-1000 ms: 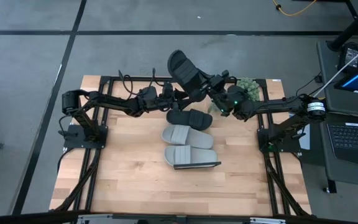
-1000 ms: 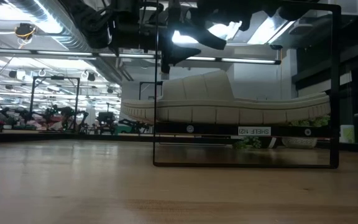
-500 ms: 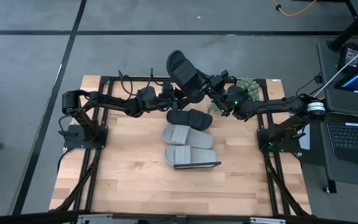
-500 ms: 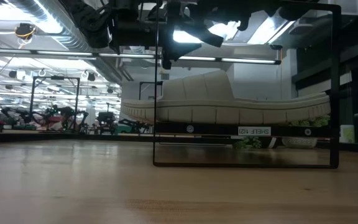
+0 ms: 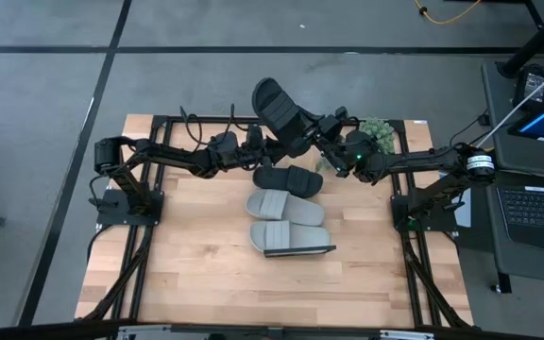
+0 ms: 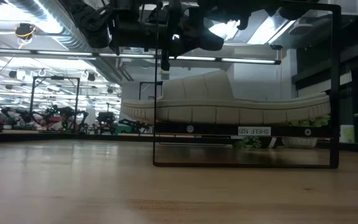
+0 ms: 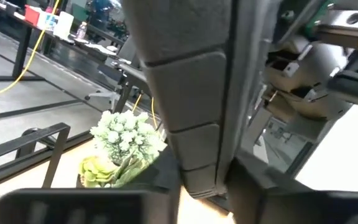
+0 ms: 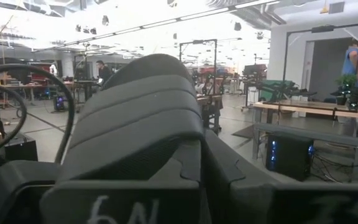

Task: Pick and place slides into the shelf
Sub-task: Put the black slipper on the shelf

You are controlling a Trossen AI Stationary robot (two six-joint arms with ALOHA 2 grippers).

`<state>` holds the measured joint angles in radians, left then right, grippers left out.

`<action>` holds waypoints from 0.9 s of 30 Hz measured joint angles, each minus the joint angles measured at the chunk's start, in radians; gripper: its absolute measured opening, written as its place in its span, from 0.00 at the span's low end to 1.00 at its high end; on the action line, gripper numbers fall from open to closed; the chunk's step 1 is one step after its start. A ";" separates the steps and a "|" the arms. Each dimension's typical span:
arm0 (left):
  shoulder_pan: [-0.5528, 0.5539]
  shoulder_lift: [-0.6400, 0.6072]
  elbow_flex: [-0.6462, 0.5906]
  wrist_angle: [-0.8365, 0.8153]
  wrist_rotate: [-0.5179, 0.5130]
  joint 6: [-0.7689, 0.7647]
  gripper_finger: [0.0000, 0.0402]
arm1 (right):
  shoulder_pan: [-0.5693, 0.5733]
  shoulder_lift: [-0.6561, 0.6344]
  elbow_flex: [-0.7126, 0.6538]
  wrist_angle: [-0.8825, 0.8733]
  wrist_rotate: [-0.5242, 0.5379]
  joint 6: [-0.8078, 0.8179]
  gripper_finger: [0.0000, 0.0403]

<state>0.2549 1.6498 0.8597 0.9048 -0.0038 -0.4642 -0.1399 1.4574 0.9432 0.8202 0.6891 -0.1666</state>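
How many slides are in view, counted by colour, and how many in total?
Black slides: 2, one held up between both arms over the far edge, one lying on the table.
Light grey slides: 2, one near the table's middle, one just in front of it.
Total: 4 slides.
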 joint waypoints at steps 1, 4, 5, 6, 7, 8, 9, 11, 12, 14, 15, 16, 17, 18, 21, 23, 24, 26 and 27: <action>0.000 0.000 0.000 -0.002 -0.001 0.005 0.17 | 0.001 0.000 0.000 0.000 -0.001 -0.001 0.01; 0.002 0.001 0.000 -0.002 0.026 0.020 0.16 | 0.001 0.000 0.000 -0.001 -0.002 -0.022 0.01; 0.004 0.001 0.000 -0.004 0.038 0.022 0.16 | 0.001 0.000 0.000 -0.001 -0.001 -0.025 0.01; 0.007 0.001 0.000 -0.009 0.053 0.022 0.16 | 0.002 0.000 0.000 -0.001 -0.001 -0.028 0.01; 0.010 0.000 0.001 -0.019 0.070 0.023 0.16 | 0.003 0.000 0.000 -0.004 0.001 -0.034 0.01; 0.013 0.000 0.002 -0.034 0.086 0.022 0.16 | 0.006 0.000 0.000 -0.008 0.004 -0.046 0.01; 0.018 -0.001 0.002 -0.046 0.099 0.021 0.16 | 0.009 0.000 -0.001 -0.013 0.006 -0.050 0.02; 0.029 -0.001 0.002 -0.059 0.137 0.021 0.16 | 0.014 -0.001 -0.001 -0.035 0.009 -0.053 0.04; 0.036 -0.001 0.002 -0.063 0.157 0.016 0.16 | 0.018 -0.004 -0.001 -0.056 0.011 -0.053 0.05; 0.051 -0.001 0.001 -0.070 0.202 0.001 0.16 | 0.025 -0.013 -0.001 -0.097 0.015 -0.053 0.08; 0.061 -0.002 0.001 -0.072 0.227 -0.003 0.16 | 0.027 -0.017 -0.001 -0.113 0.022 -0.056 0.09; 0.072 -0.006 0.000 -0.078 0.249 -0.008 0.16 | 0.031 -0.019 -0.001 -0.116 0.034 -0.057 0.10; 0.081 -0.008 0.000 -0.078 0.269 -0.018 0.16 | 0.034 -0.020 -0.001 -0.117 0.048 -0.063 0.11; 0.089 -0.008 0.000 -0.078 0.279 -0.023 0.16 | 0.036 -0.024 -0.001 -0.118 0.054 -0.071 0.11; 0.109 -0.009 0.000 -0.077 0.308 -0.027 0.16 | 0.047 -0.031 -0.001 -0.121 0.059 -0.080 0.13; 0.122 -0.009 0.000 -0.077 0.324 -0.028 0.16 | 0.054 -0.036 -0.001 -0.127 0.062 -0.105 0.14; 0.128 -0.009 0.000 -0.077 0.331 -0.028 0.16 | 0.060 -0.036 -0.001 -0.129 0.063 -0.120 0.15; 0.140 -0.009 0.000 -0.080 0.354 -0.033 0.16 | 0.068 -0.036 0.000 -0.148 0.066 -0.141 0.17; 0.147 -0.009 0.000 -0.083 0.365 -0.040 0.16 | 0.073 -0.036 0.000 -0.160 0.070 -0.153 0.18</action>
<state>0.4021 1.6404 0.8597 0.8221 0.3609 -0.5046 -0.0674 1.4212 0.9435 0.6607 0.7594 -0.3198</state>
